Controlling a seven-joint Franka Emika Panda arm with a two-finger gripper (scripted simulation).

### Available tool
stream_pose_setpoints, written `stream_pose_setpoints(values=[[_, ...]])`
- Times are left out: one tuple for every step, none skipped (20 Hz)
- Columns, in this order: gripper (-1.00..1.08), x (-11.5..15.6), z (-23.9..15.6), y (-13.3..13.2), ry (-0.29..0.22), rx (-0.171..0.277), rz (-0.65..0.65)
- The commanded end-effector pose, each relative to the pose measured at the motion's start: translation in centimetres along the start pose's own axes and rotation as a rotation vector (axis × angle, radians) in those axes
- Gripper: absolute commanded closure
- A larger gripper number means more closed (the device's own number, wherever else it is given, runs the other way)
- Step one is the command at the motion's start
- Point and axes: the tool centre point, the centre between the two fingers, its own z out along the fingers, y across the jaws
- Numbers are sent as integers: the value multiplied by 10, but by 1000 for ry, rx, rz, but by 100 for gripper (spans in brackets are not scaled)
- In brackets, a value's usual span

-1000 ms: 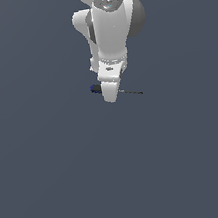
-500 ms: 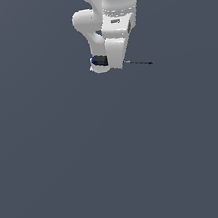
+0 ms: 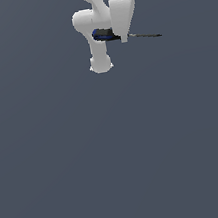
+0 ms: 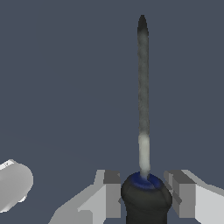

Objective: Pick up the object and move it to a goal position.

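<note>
The object is a slim screwdriver (image 3: 118,36) with a dark blue-and-black handle and a thin dark shaft. It lies roughly level, high up in the exterior view, with its shaft tip pointing to the exterior view's right. My gripper (image 3: 120,37) is shut on its handle. In the wrist view the handle (image 4: 145,199) sits squeezed between the two grey finger pads (image 4: 112,188), and the shaft (image 4: 143,96) runs straight away from them. The white arm hides part of the handle in the exterior view.
A plain dark grey floor (image 3: 114,156) fills both views. A rounded white arm link (image 3: 100,64) hangs below and to the exterior view's left of the gripper, and also shows in the wrist view as a white link (image 4: 13,183).
The gripper has risen and shifted to the exterior view's right, carrying the screwdriver with it. The grip on the handle is unchanged.
</note>
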Motion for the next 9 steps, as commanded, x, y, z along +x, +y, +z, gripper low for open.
stream_pose_setpoints(values=[[108, 2, -13, -4, 0, 1, 1], [108, 3, -16, -4, 0, 0, 1], [108, 3, -20, -5, 0, 0, 1], [108, 4, -22, -6, 0, 0, 2], [108, 4, -24, -6, 0, 0, 2], [108, 5, -26, -6, 0, 0, 2], [108, 5, -27, -6, 0, 0, 2], [108, 5, -28, -6, 0, 0, 2], [108, 5, -28, -7, 0, 0, 2]])
